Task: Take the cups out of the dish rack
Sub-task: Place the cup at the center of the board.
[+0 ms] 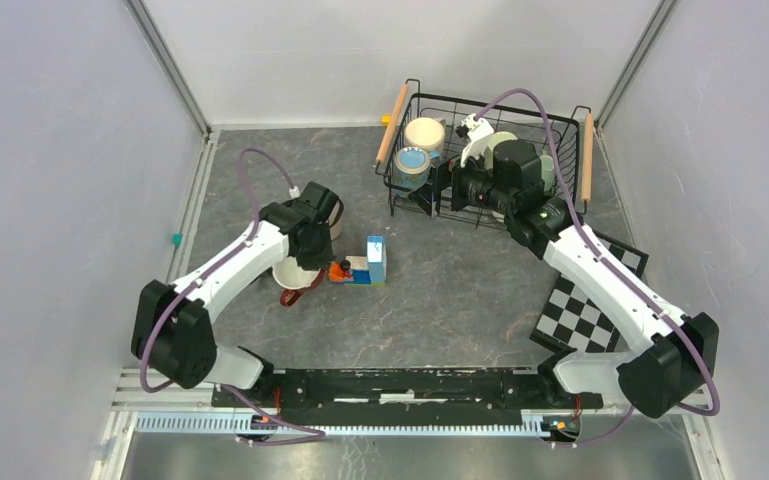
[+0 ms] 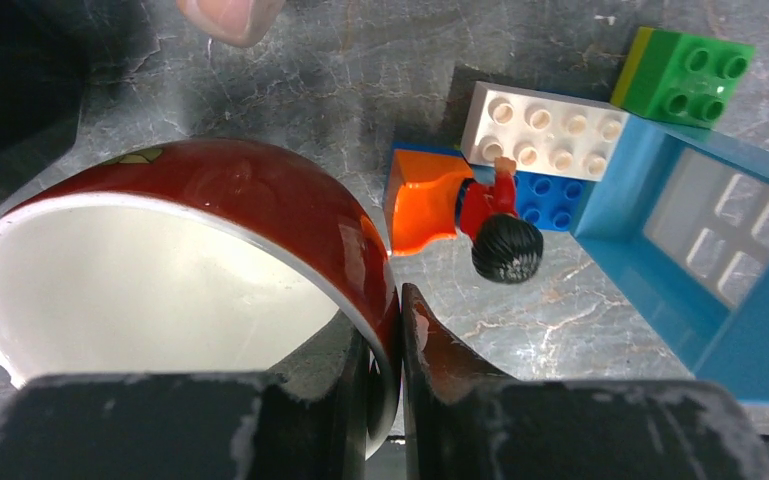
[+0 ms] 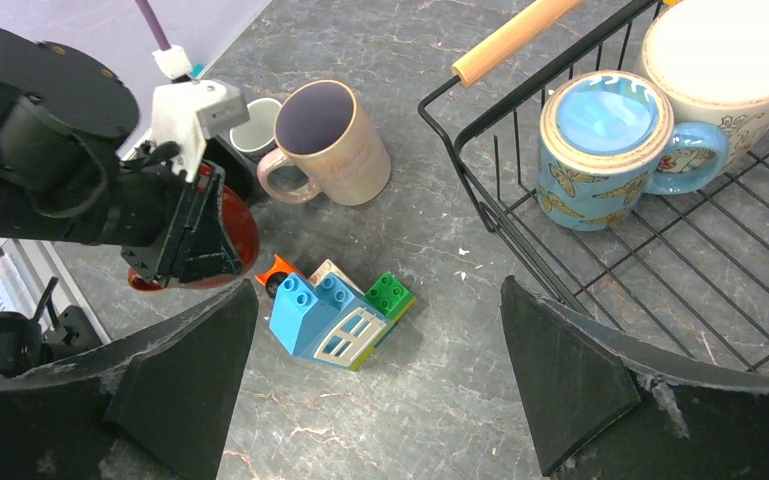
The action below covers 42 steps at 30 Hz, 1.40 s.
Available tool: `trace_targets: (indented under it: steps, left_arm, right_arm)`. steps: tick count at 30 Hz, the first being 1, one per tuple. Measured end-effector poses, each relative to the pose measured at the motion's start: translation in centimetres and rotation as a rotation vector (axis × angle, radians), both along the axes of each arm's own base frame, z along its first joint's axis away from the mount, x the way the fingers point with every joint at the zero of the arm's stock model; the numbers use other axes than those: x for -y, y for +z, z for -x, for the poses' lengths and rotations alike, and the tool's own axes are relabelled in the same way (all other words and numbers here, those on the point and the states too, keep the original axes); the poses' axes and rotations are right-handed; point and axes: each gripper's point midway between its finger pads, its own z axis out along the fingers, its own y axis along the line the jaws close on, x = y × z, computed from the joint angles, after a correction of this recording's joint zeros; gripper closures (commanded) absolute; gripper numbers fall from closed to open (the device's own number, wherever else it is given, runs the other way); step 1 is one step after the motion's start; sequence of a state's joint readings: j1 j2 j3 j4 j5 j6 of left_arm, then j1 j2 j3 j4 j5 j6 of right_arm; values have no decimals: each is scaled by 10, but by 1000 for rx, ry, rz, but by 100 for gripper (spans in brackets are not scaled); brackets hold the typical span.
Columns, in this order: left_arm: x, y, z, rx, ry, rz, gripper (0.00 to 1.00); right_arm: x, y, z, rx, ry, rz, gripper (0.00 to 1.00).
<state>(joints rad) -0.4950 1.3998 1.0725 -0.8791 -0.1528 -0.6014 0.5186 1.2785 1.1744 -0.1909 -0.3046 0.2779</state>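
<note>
Left gripper (image 2: 400,335): nearly closed, pinching the rim wall of the dark red mug (image 2: 250,200), one finger inside and one outside. That mug is out of the dish rack (image 1: 393,124), over the left part of the table (image 1: 460,290). It's tilted with its mouth toward the wrist camera. I can't tell whether its base touches the table.

The toy block cluster (image 2: 650,220) sits just right of it, its orange piece close to the mug's side.

Two more mugs stand upright on the table just far of the left gripper: a pink-beige mug (image 3: 332,150) and, right beside it, a pale mug (image 3: 253,125) mostly hidden by the arm.

Right gripper (image 3: 378,375): jaws fully apart, holding nothing, over the near-left corner of the rack.

At the rack's left end I see a blue mug (image 3: 600,150) and a cream mug (image 3: 725,60) touching each other. They're inverted. A pale green mug (image 1: 501,143) is further right in the rack, mostly behind the right arm.

A checkerboard (image 1: 585,305) lies flat at near right.
</note>
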Motion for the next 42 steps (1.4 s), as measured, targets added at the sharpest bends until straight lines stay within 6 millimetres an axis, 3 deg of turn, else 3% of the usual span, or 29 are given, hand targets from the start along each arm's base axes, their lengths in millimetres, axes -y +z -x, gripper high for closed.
trace_targets:
  steps: [7,19,42]
  left_arm:
    - [-4,-24,-2,-43,15,-26,98]
    - [-6,-39,-14,-55,40,-36,97]
    - [-11,-54,-25,-58,56,-91,85]
  right_arm:
    - [-1,-4,-1,-5,3,11,2]
    - [-1,-7,-2,-10,5,20,2]
    - [-1,-7,-2,-10,8,19,2]
